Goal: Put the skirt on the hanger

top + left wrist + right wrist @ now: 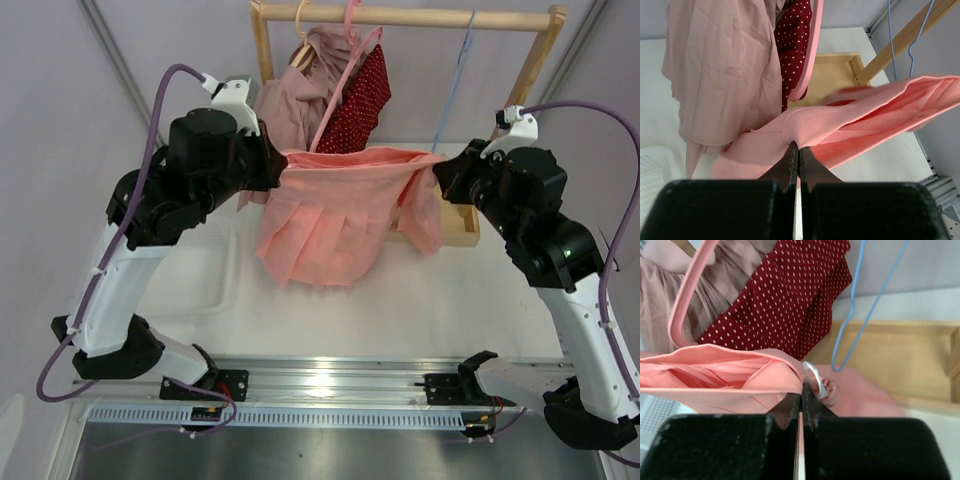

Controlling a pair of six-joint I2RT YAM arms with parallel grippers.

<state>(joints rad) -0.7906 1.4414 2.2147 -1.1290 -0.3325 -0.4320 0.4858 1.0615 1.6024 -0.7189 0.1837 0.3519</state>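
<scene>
Skirt (330,220) hem only from above

Cloth, wood, metal & plastic: finishes

Skirt (335,220): soft matt salmon cloth, pleated. Hanger (836,366): thin, smooth, lt-blue, slight sheen. Dotted garment (785,295): matt red cloth w/ white dots. Mauve garment (725,70): matt, creased cloth. Pink hanger (807,65): smooth, plastic-looking. Rack (400,16): pale bare wood. Base rail (330,380): shiny brushed metal.
</scene>
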